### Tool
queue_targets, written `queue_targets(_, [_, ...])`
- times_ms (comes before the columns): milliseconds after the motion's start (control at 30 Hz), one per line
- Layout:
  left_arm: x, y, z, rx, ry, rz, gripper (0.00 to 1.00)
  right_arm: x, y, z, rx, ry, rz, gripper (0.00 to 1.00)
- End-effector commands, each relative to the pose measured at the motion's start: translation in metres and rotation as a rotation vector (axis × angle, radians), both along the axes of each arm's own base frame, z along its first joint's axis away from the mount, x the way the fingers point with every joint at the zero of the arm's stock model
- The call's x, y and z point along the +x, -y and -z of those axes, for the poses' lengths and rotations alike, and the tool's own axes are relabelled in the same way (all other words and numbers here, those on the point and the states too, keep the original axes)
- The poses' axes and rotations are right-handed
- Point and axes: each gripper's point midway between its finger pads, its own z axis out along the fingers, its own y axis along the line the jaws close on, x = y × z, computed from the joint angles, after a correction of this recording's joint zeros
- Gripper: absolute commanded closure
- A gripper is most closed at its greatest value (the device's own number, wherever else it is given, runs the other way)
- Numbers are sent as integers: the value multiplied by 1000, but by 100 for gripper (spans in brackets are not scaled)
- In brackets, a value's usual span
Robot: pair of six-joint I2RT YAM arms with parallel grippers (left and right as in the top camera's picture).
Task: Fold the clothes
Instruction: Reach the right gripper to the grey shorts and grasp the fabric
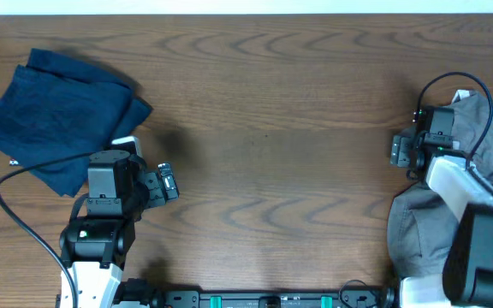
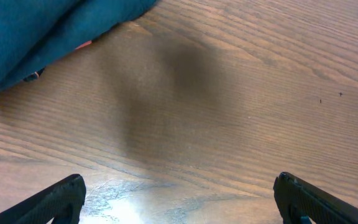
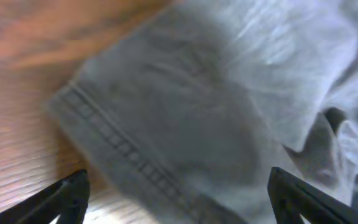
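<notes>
The grey clothes (image 1: 424, 224) lie crumpled at the right edge of the table, partly under my right arm. In the right wrist view the grey fabric (image 3: 185, 118) shows a stitched hem and pale folds at the right. My right gripper (image 3: 178, 199) is open, its fingers spread just above the hem with nothing between them; overhead it (image 1: 403, 152) sits at the garment's left side. My left gripper (image 2: 179, 202) is open and empty over bare wood; overhead it (image 1: 165, 182) is at the lower left.
A dark navy folded garment (image 1: 54, 107) lies at the far left, its edge showing in the left wrist view (image 2: 36, 31). A black cable (image 1: 24, 222) trails from the left arm. The wooden table (image 1: 272, 128) stretches between the arms.
</notes>
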Motion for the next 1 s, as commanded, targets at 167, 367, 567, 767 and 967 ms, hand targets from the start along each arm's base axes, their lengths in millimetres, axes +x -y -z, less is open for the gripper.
queue_targets(167, [5, -1, -11, -2, 30, -2, 2, 5, 7, 26, 13, -26, 13, 64])
queue_targets(367, [13, 0, -18, -3, 72, -3, 2, 45, -14, 12, 127, 154, -73, 94])
queue_targets(567, [23, 0, -28, -5, 131, -3, 2, 120, -4, -74, 159, 651, 2, 97])
queue_targets(767, [29, 0, -35, -6, 168, -3, 2, 171, 2, -174, 179, 918, -5, 92])
queue_targets(967, [29, 0, -34, -6, 167, -3, 2, 172, -4, -177, 212, 706, -24, 1])
